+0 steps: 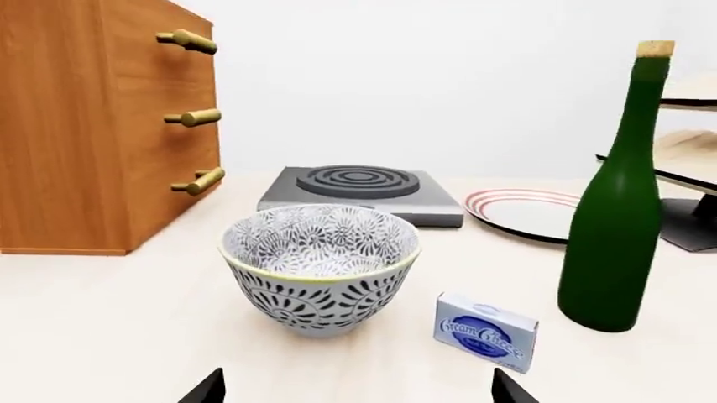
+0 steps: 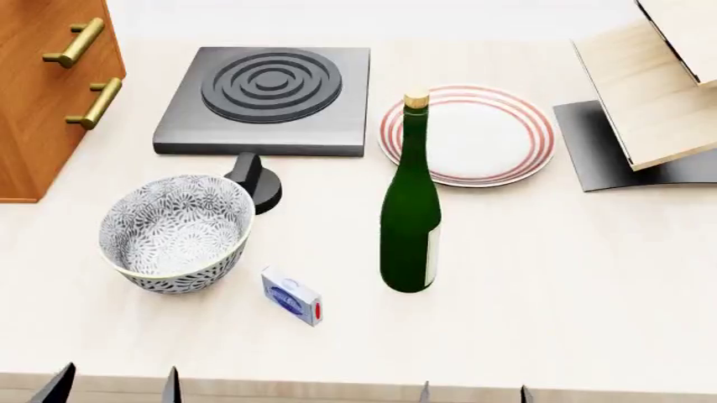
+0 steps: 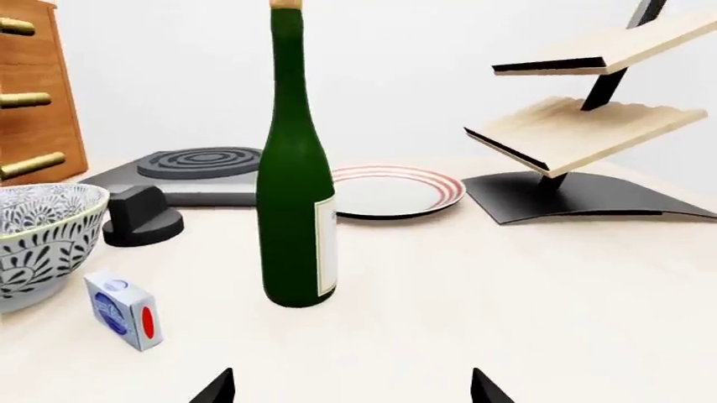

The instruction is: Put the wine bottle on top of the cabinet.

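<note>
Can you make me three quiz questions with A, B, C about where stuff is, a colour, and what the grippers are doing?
1. Where is the wine bottle?
A. on the cabinet
B. on the table
C. in the bowl

2. What colour are the plate's rings?
A. red
B. blue
C. green

3. The right gripper is:
A. holding the bottle
B. open
C. holding the bowl

Answers: 1 B, it stands upright on the table beside the bowl. 2 A, red rings circle the white plate. 3 B, its fingertips are spread apart, holding nothing.
</note>
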